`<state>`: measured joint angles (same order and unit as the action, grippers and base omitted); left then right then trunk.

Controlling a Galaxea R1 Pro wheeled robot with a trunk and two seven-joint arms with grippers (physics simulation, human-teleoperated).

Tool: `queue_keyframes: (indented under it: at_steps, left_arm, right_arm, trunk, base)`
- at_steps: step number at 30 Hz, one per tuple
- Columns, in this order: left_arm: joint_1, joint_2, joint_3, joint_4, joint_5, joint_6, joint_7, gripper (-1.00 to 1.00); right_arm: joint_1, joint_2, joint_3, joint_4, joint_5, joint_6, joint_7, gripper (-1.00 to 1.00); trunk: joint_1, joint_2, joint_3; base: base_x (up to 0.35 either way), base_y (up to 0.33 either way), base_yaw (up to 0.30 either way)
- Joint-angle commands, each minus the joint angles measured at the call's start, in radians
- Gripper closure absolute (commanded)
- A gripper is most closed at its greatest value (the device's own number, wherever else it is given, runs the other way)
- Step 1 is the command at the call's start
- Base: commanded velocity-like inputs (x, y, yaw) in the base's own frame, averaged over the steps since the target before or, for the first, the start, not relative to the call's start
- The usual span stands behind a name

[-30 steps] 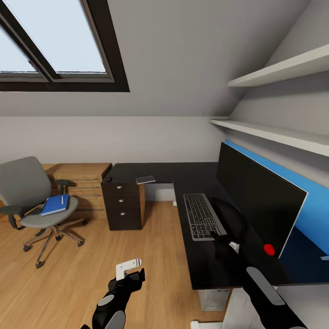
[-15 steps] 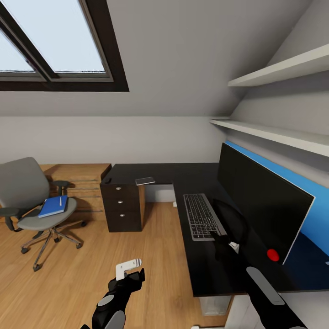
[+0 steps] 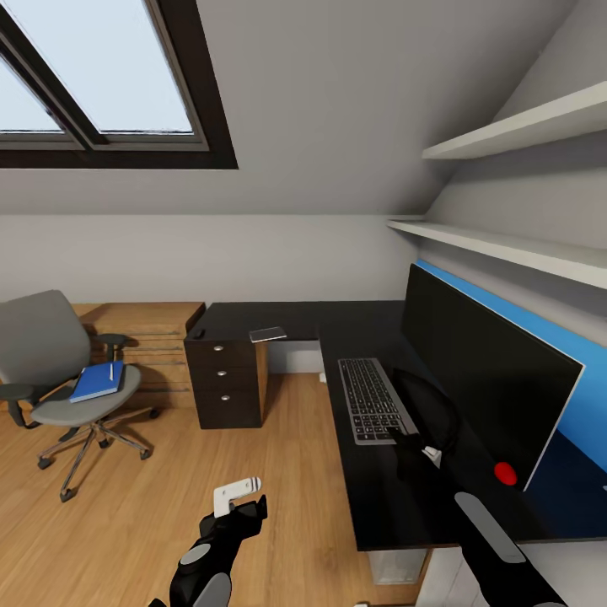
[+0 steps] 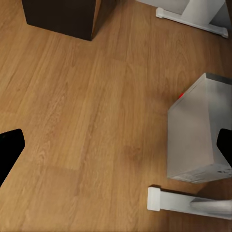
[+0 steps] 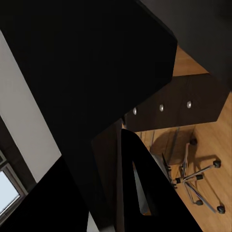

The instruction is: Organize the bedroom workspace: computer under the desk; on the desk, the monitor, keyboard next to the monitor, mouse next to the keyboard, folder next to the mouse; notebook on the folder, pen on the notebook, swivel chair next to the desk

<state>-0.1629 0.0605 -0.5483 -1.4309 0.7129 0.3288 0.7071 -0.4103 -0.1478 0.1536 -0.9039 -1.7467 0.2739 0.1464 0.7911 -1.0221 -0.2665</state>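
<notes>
A black bench (image 3: pixel 291 319) holds a wide monitor (image 3: pixel 480 371) with a keyboard (image 3: pixel 371 398) beside it. Well apart on the wood floor, a grey swivel chair (image 3: pixel 59 371) carries a blue folder (image 3: pixel 97 381).

Hidden and cut-off items
Right pincer (image 3: pixel 415 448) black against black bench (image 3: pixel 371 497), jaw state unreadable. Monitor (image 3: pixel 480 371) base behind arm. Computer (image 4: pixel 198 130) cropped at frame edge. Pen (image 3: pixel 110 371) on folder (image 3: pixel 98 381) a mere sliver.
</notes>
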Motion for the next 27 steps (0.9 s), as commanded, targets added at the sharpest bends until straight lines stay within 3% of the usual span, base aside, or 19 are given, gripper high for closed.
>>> queue_keyframes:
  at_steps: [1,27]
  left_arm:
    - [-0.001,0.001,-0.002,-0.001,0.005,0.003,0.008,-1.0]
    - [-0.001,0.001,-0.002,-0.001,0.006,0.003,0.009,-1.0]
  right_arm:
    - [-0.001,-0.001,0.003,0.001,-0.01,0.001,0.006,1.0]
    - [-0.001,-0.01,-0.006,0.002,-0.008,0.05,0.005,1.0]
  trunk:
    - [0.0,-0.001,-0.001]
    - [0.0,-0.001,-0.001]
  base:
    - [0.0,0.0,0.0]
    - [0.0,0.0,0.0]
